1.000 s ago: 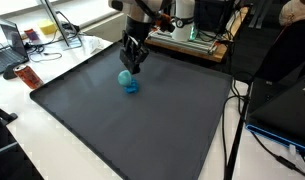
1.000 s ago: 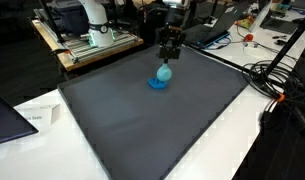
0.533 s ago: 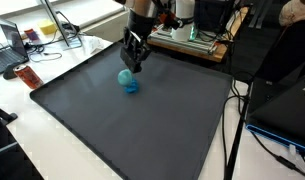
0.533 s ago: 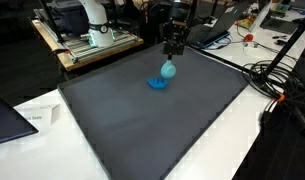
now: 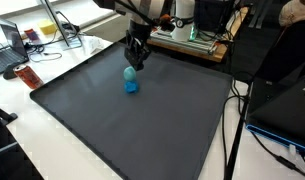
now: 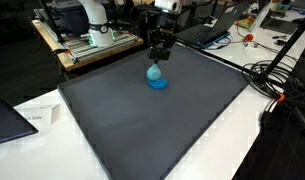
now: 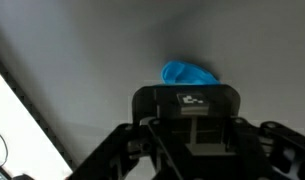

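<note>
My gripper (image 5: 135, 64) hangs over the far part of a dark grey mat (image 5: 142, 130), fingers pointing down. It is shut on a small light blue round object (image 5: 129, 73), held just above the mat. A darker blue piece (image 5: 131, 87) lies on the mat right below and beside it. Both exterior views show this; the gripper (image 6: 156, 62) carries the light blue object (image 6: 152, 73) over the blue piece (image 6: 157, 83). In the wrist view the black gripper body fills the lower half and a blue shape (image 7: 189, 74) shows beyond it; the fingertips are hidden.
A red can-like item (image 5: 28, 77) lies off the mat's corner near laptops (image 5: 10, 45). A bench with equipment (image 5: 192, 40) stands behind the mat. Cables (image 6: 277, 85) run along one side. A paper sheet (image 6: 34, 118) and a dark laptop (image 6: 4, 115) sit off the near corner.
The gripper has swung sideways a little above the mat with the light blue object in it, now closer over the blue piece, which has stayed put.
</note>
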You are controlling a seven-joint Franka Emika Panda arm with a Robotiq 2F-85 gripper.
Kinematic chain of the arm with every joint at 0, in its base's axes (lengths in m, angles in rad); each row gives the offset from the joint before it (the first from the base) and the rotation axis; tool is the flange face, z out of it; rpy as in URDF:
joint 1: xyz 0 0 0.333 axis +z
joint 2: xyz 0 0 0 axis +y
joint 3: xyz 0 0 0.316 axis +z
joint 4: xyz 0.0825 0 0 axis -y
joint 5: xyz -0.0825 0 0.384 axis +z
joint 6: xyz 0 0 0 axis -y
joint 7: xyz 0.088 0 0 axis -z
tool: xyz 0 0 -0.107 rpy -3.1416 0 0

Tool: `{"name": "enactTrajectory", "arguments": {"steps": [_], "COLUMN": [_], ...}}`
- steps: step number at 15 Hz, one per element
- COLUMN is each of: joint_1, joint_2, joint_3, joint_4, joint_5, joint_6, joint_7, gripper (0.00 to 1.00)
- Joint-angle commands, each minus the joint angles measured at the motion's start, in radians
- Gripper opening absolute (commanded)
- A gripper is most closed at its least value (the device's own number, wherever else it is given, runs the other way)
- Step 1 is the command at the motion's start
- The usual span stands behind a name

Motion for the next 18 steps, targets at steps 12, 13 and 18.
{"name": "enactTrajectory", "arguments": {"steps": [12, 13, 18], "joint_1": [-0.155, -0.149, -0.142], "joint_2": [-0.024, -0.028, -0.024], "joint_3": [0.185, 0.18, 0.165], "joint_4": [0.01, 0.017, 0.032], "joint_5": [0.005, 0.005, 0.005], "joint_6": [0.016, 0.016, 0.016], "joint_7": [-0.102, -0.107, -0.139], "gripper": [0.22, 0.22, 0.22]}}
